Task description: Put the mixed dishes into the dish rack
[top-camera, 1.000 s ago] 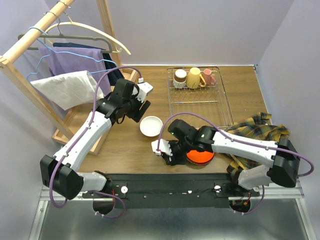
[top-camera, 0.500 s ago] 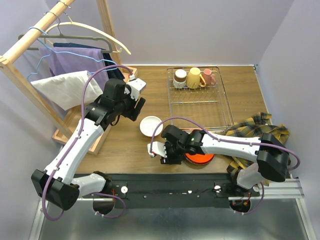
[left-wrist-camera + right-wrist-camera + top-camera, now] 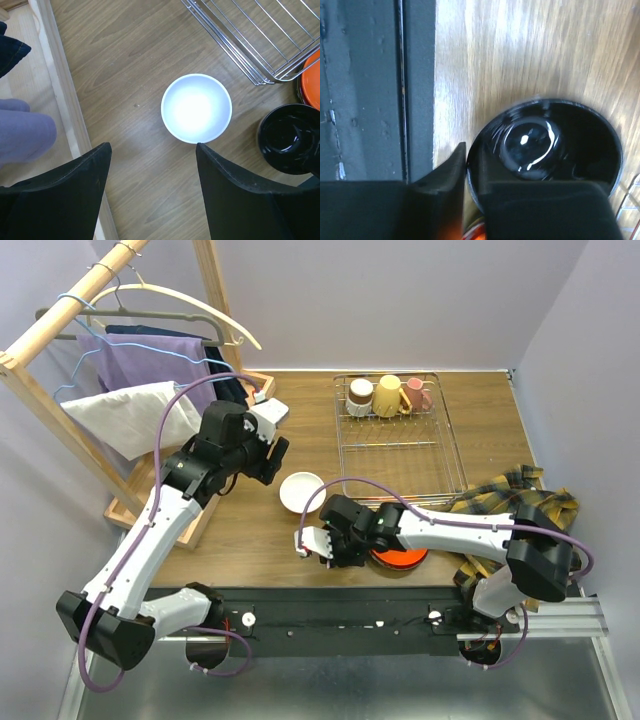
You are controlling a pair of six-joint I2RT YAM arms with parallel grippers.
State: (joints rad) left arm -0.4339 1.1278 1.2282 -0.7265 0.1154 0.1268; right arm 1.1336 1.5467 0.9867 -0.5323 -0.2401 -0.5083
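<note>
right gripper [image 3: 472, 176] jaws pinched narrow across near rim of black bowl [image 3: 545, 142], lower centre of top view, dish rack [image 3: 400, 452] up-right of it; left gripper [image 3: 150, 150] wide open, white bowl [image 3: 196, 107] just ahead.

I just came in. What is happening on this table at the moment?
Dishes are being loaded into the dish rack, which so far holds only three mugs at its far end. The right claw pinches the rim of the black bowl. The left claw hangs open near the white bowl, not touching it.
</note>
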